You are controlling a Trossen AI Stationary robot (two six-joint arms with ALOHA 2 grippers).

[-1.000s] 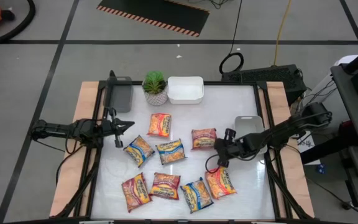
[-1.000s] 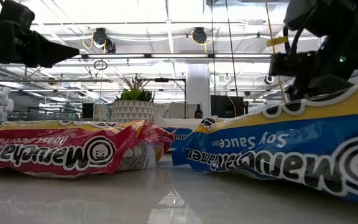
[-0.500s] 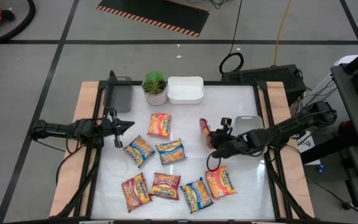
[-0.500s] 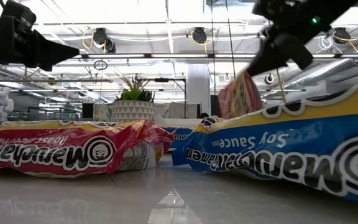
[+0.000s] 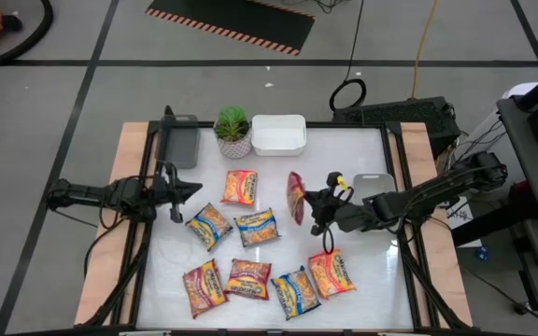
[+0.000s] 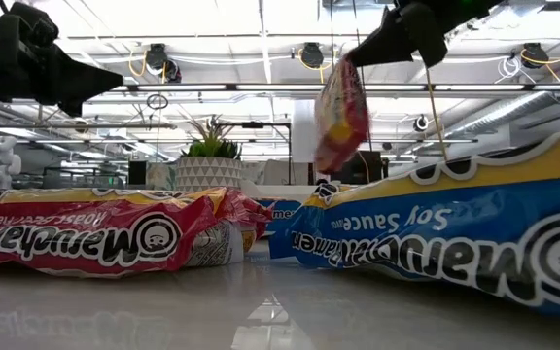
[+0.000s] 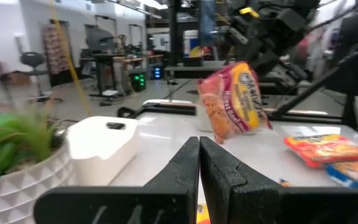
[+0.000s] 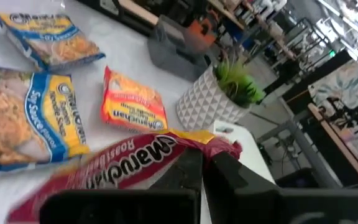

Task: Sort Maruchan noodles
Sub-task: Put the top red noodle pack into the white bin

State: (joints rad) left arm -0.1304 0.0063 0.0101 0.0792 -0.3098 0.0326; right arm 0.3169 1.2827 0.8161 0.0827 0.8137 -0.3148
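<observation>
Near counter edge: four packets lying flat in a row — red packet (image 5: 203, 287), another red one (image 5: 248, 278), blue packet (image 5: 295, 291), orange packet (image 5: 332, 274). The row is sitting right under the right arm's likely path back, so a low swing is risking a scrape across the orange one.

Mid counter: two more blue-trim packets (image 5: 209, 225) and (image 5: 255, 228), plus an orange-trim one (image 5: 240, 187) toward the far side.

Right claw (image 5: 310, 207) is pinching the lifted packet (image 5: 295, 196) closed on one edge; the packet is hanging on edge above the counter's middle, clear of the surface. In the low view it is dangling (image 6: 342, 115) from the top corner only.

Risks, my read:
- Edge pinch on slick plastic: a fast swing could be letting it slide out and drop onto the other packets, mixing the sort.
- The packet is hanging loose, so it may be twisting or folding on set-down and landing half out of a tray.
- Grey tray (image 5: 375, 184) at the right edge is partly under the arm; placing there needs a tight retraction, and the arm may nudge the tray.

Left claw (image 5: 187, 188) is waiting closed and empty near the left edge, just beside a blue packet; a small drift would not be pushing it, as the claw is well above it.

Far edge: dark tray (image 5: 181, 143), plant (image 5: 233, 131), white tray (image 5: 278, 134). A carry toward the white tray is passing near the plant; clipping it could tip the pot.
</observation>
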